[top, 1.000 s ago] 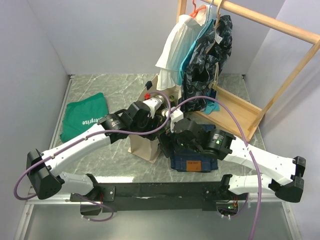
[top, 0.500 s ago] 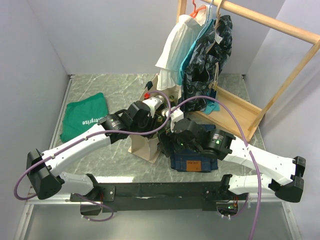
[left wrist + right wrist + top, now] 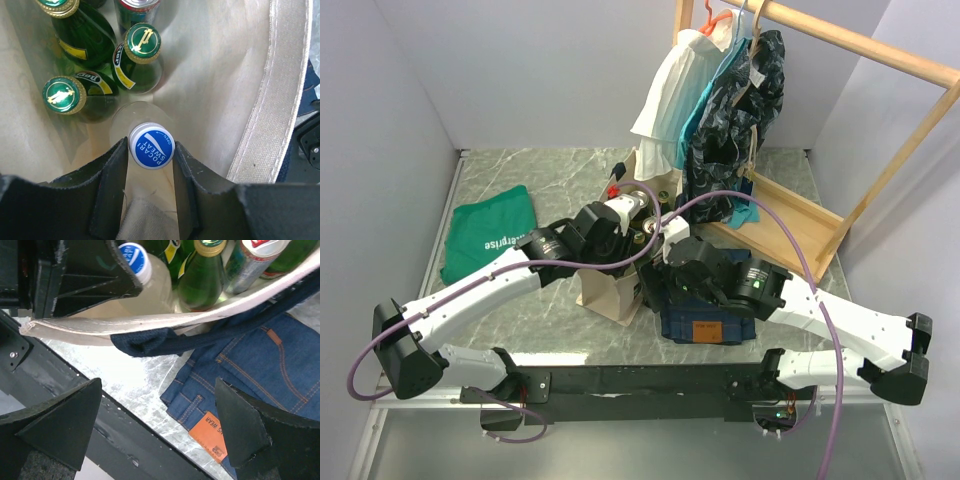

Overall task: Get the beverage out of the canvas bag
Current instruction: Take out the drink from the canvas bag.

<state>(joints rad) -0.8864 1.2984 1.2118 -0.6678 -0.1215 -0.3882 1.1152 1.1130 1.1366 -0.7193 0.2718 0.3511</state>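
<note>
Inside the cream canvas bag (image 3: pixel 280 100) stands a pale clear beverage bottle with a blue "Pocari Sweat" cap (image 3: pixel 152 141). My left gripper (image 3: pixel 150 149) reaches into the bag from above. Both of its black fingers press the sides of that cap, so it is shut on the bottle. In the right wrist view the same bottle (image 3: pixel 145 285) shows behind the bag's rim (image 3: pixel 100 325). My right gripper (image 3: pixel 157 390) stands wide open outside the bag, over the table and the jeans, holding nothing. In the top view the bag (image 3: pixel 605 290) sits between both wrists.
Several green glass bottles (image 3: pixel 142 47) (image 3: pixel 62 95) (image 3: pixel 60 5) and cans share the bag. Its navy handle (image 3: pixel 165 340) droops outside. Folded blue jeans (image 3: pixel 710 325) lie right of the bag and a green cloth (image 3: pixel 485 235) left. A wooden clothes rack (image 3: pixel 800 120) stands behind.
In the top view both arms stay almost where they were, with the left wrist still over the bag's mouth. No clear movement shows.
</note>
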